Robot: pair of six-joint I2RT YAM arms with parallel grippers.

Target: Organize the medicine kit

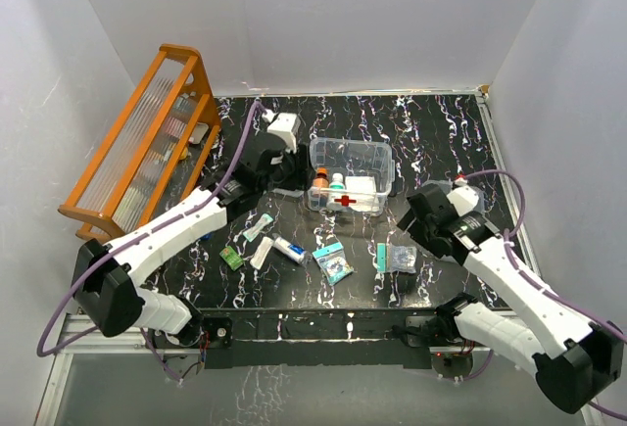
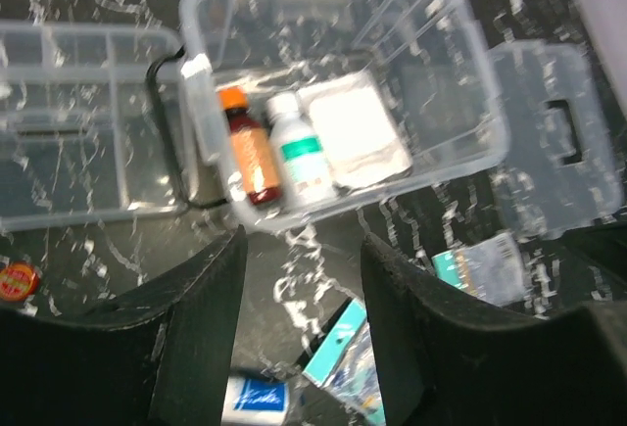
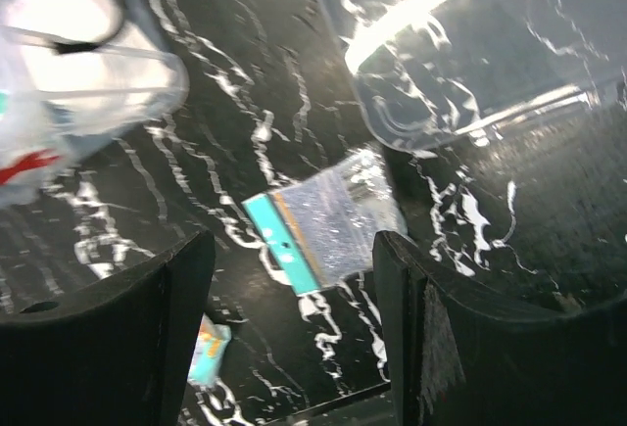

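The medicine kit [image 1: 377,164] is a clear box with a red cross, standing open at the table's middle. In the left wrist view, the kit [image 2: 451,64] holds an orange-capped brown bottle [image 2: 252,157], a white bottle [image 2: 297,152] and a white pad [image 2: 355,130]. Its clear lid [image 2: 558,142] lies to the right of it. My left gripper [image 1: 286,177] is open and empty beside the kit's left end; its jaws [image 2: 301,250] stand wide over bare table. My right gripper [image 1: 411,222] is open and empty above a teal-topped zip bag [image 3: 328,225].
An orange wooden rack [image 1: 147,142] stands at the far left. A shallow divided tray [image 2: 78,142] lies left of the kit. A tube [image 1: 289,248], a white stick [image 1: 261,253], a green piece [image 1: 231,258] and packets [image 1: 331,261] lie loose at the front.
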